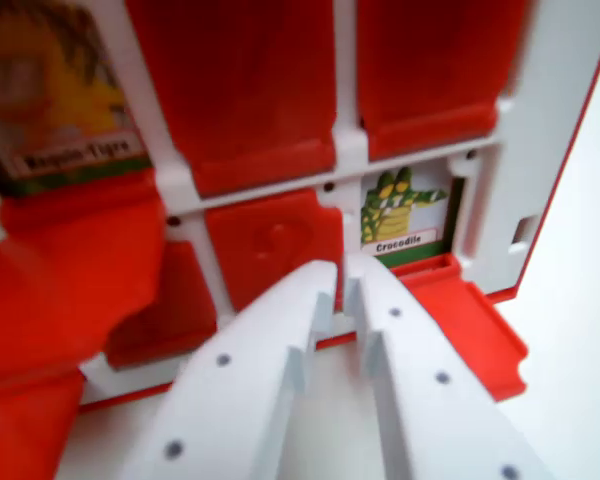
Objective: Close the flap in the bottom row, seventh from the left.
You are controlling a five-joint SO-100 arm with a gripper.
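Your pincer (342,272) was nearly pressed together, holding nothing, tips at the closed red flap just left of the Crocodile card. The Crocodile card (402,215) was uncovered, so closing remained undone. The arm reached forward low, angled toward the board.

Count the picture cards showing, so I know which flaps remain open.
2: the Crocodile card just above the gripper, and a blurred card at upper left. Others may lie outside view.
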